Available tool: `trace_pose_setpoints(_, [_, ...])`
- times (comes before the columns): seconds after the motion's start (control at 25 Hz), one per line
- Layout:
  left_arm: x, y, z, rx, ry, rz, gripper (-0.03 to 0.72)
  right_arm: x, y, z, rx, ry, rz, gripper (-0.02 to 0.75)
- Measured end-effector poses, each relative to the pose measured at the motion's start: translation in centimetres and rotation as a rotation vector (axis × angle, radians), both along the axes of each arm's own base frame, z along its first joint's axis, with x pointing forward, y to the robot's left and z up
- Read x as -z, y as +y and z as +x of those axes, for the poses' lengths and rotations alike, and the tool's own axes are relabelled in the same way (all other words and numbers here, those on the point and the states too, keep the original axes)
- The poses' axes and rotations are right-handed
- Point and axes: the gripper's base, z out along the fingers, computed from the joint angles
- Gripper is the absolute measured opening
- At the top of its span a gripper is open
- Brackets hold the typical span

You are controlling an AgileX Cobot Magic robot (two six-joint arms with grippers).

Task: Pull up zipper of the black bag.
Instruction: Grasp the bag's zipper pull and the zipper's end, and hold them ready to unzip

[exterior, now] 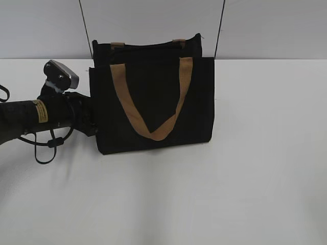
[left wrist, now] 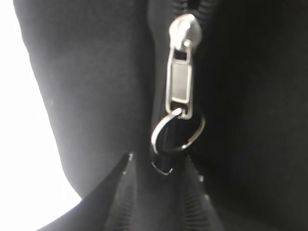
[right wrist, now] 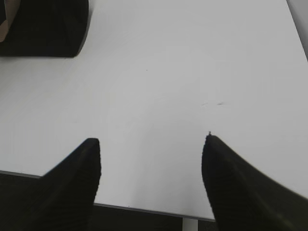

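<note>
White table (exterior: 255,194) fills the near field, bare surface out to the far wall. Black bag (exterior: 153,102) stands upright at centre-far, tan strap (exterior: 158,130) hanging in a V across its front face, two tan tabs on the top edge. Left arm (exterior: 46,112) comes in from the left at bag height and butts against the bag's left side; a yellow label sits on the arm, print too small to read. No readable brand on the bag.

Left gripper (left wrist: 159,168): tips close together, converging just below the zipper (left wrist: 180,79), looks pinched on the split ring (left wrist: 177,134) hanging from the pull tab, though the contact point is blurred. Zipper is on the bag's left side panel, silver slider with teeth showing beyond it.

Right gripper (right wrist: 151,154): fingers spread wide, nothing between them, hovering over the table's near edge, bag corner far-left in its view.
</note>
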Motion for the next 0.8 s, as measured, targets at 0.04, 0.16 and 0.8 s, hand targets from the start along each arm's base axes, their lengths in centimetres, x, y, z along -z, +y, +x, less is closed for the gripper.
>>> trace_pose_setpoints(0.04, [0.0,0.0,0.0,-0.002,0.000,-0.001,0.188,0.0,0.0,0.0,0.000,0.000,0.000,0.503])
trace_pose_setpoints(0.16, [0.0,0.2,0.2,-0.032,0.007,-0.007,0.090,0.0,0.0,0.0,0.000,0.000,0.000,0.503])
trace_pose_setpoints(0.8, [-6.8,1.6,-0.1,-0.165,-0.054,0.109,0.022,0.0,0.0,0.0,0.000,0.000,0.000,0.503])
